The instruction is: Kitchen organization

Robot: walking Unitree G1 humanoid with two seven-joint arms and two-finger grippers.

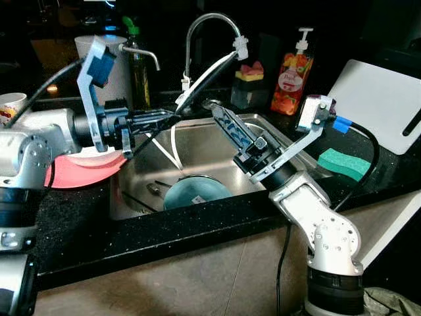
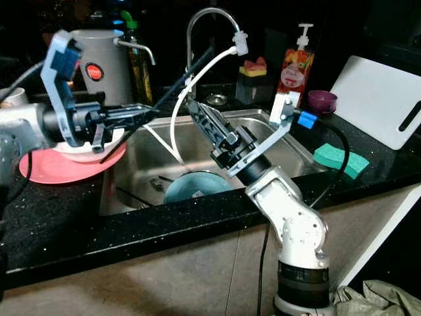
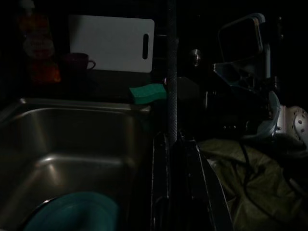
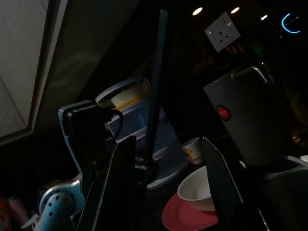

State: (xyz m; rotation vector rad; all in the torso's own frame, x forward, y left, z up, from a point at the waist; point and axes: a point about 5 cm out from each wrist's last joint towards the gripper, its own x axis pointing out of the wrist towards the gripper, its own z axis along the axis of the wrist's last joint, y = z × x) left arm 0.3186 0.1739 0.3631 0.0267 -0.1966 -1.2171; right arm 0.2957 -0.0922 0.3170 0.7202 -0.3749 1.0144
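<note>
Left gripper (image 1: pixel 164 119) reaching over the sink (image 1: pixel 197 141), jaws clamping a long dark utensil (image 1: pixel 200 82) slanting up toward the faucet (image 1: pixel 210 29); right gripper (image 1: pixel 227 122) hovering above the basin, jaws standing apart, holding nothing; teal bowl (image 1: pixel 194 192) lying in the sink; pink plate (image 2: pixel 62 168) and green sponge (image 1: pixel 343 162) sitting on the black surface (image 1: pixel 164 227).

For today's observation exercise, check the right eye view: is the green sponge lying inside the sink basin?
No. The green sponge lies on the black counter to the right of the sink, beside the white cutting board.
</note>
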